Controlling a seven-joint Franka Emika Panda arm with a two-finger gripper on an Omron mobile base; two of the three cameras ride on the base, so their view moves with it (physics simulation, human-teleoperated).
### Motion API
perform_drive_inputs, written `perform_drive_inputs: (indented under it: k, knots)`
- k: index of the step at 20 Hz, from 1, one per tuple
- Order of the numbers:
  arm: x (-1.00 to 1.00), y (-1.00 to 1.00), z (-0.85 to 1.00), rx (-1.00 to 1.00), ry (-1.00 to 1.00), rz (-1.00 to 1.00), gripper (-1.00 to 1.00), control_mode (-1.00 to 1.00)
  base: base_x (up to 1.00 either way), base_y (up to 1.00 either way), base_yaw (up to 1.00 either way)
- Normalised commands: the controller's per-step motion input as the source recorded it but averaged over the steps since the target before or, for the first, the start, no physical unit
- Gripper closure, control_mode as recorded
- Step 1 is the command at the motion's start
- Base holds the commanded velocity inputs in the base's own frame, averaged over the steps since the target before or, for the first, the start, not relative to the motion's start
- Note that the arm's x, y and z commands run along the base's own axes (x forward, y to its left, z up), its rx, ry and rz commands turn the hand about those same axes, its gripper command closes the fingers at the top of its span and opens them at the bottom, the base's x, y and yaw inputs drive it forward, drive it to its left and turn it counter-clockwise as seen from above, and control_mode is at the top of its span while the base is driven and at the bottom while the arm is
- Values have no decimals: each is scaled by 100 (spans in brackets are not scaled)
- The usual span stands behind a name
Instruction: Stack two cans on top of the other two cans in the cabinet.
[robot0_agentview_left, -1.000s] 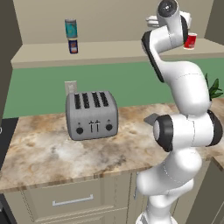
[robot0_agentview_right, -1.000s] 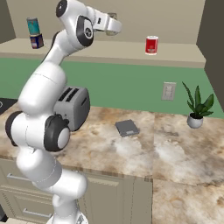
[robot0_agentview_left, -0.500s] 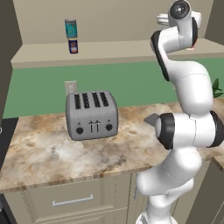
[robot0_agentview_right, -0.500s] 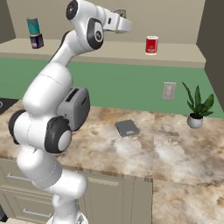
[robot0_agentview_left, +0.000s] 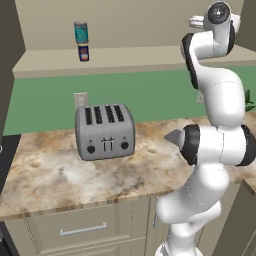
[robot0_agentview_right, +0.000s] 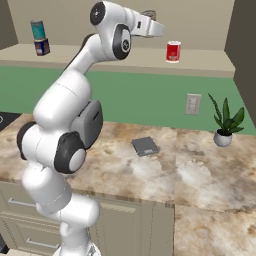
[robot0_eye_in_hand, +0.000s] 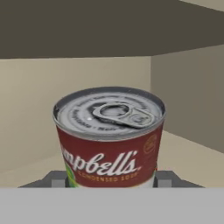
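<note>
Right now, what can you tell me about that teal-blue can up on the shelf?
The teal-blue can is a plain cylinder with silvery rims, and it looks like metal. It stands upright, stacked squarely on the short dark blue can, and touches nothing else. The pair sits toward the left end of the cabinet shelf.

On the left of the cabinet's pale shelf you see the teal-blue can with silvery rims standing upright on top of the short dark blue can, the two in one small column. Well to the right, the bright red can with its white top stands upright and alone on the same shelf. In the hand view you look at the red can close up: silvery pull-tab lid, red label with white script, upright between the jaws.
</note>
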Motion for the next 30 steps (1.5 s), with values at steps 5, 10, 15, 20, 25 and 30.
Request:
perform_drive_inputs:
  k: [5, 10, 15, 20, 25, 30]
  knots:
    - [4, -42, 4, 0, 0, 0, 100, -100, 0, 0, 0]
    - [9, -34, 0, 0, 2, 0, 100, -100, 0, 0, 0]
    - [10, -30, -3, 0, 7, 0, 100, -100, 0, 0, 0]
    - [14, -25, -2, 0, 7, 0, 100, -100, 0, 0, 0]
    - [14, -11, -9, 0, 1, 2, 100, -100, 0, 0, 0]
    - [23, 0, -12, 0, 1, 5, 100, -100, 0, 0, 0]
